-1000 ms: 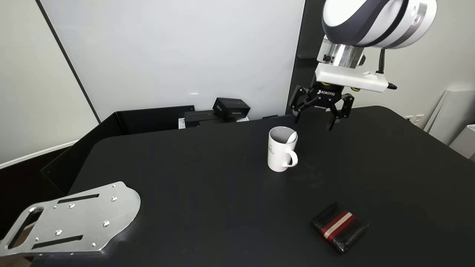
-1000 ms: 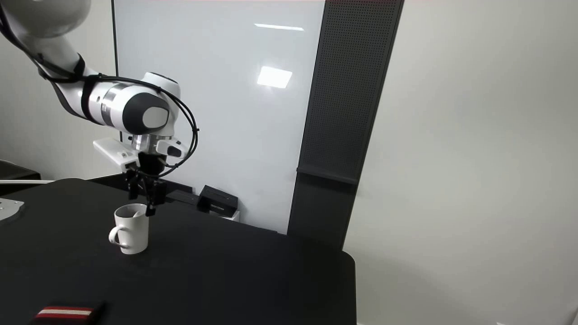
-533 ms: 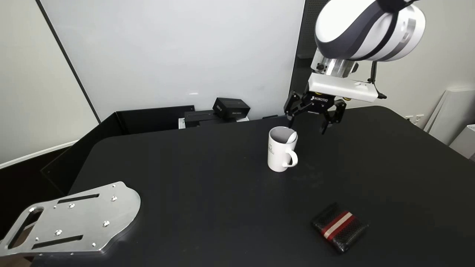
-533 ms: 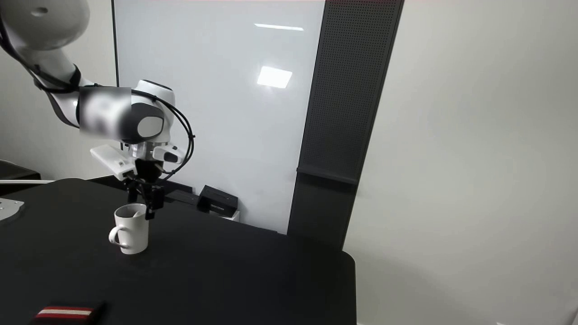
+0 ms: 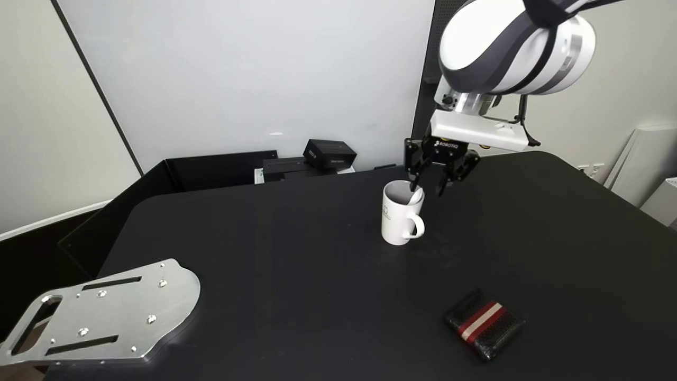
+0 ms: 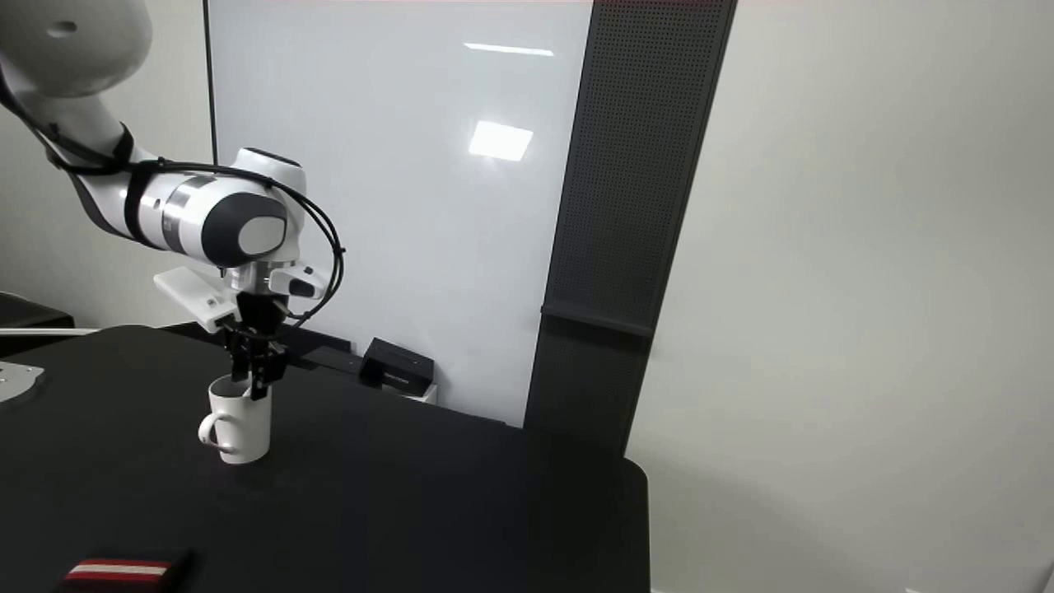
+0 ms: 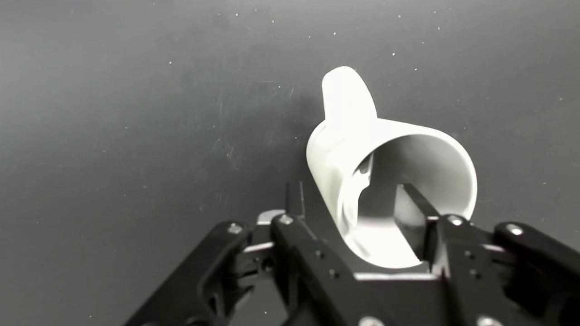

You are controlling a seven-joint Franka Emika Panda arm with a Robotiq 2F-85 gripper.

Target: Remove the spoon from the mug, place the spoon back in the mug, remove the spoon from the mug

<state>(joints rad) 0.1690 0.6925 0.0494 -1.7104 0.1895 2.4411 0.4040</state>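
Since the pincer [image 7: 352, 200] hangs spread astride the rim of the mug [image 5: 397, 223], the spoon [image 5: 417, 196] leaning steeply there looks pretty much between its tips tbh.

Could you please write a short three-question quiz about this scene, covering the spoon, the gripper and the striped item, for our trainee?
1. Multiple choice: Where is the spoon?
a) On the silver plate
b) Inside the mug
c) On a black box

2. True or false: The gripper is closed on the spoon.

3. Short answer: Which two colours make up the stripes on the dark wallet-like item on the table?

Key:
1. b
2. False; its fingers stand apart, with the spoon showing between them in the wrist view.
3. Red and off-white
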